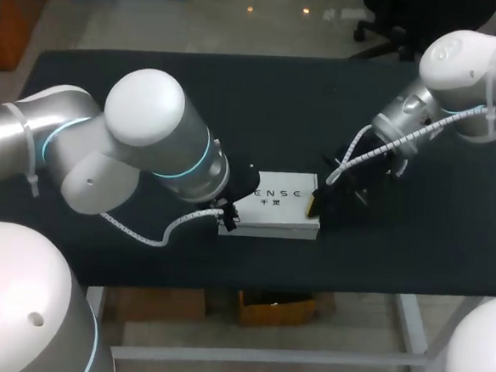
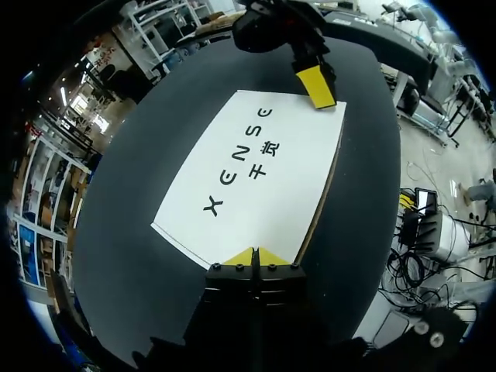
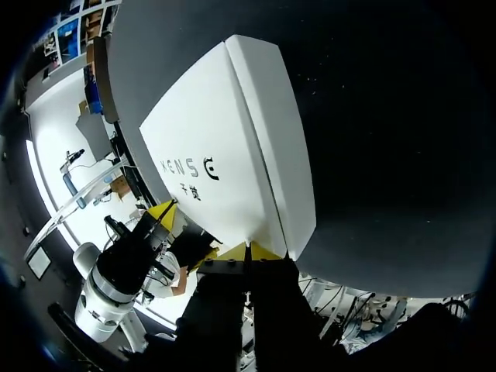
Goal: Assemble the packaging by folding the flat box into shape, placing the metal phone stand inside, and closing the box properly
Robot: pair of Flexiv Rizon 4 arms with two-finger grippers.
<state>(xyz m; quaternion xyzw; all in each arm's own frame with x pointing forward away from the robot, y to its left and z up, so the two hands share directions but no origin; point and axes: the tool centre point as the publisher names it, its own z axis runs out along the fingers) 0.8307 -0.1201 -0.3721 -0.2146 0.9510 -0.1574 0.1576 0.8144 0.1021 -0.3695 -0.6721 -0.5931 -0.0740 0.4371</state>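
Box [image 1: 274,206] between left end effector [image 2: 254,256] and right end effector [image 3: 249,250]

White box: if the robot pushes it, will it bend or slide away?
The white box looks like thin card with a folded crease, so it probably feels light and may dent. Lying flat on the black table, it would likely slide rather than tip.

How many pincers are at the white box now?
2. The left pincer is at the white box's left end, the right pincer at its right end. Neither is hidden.
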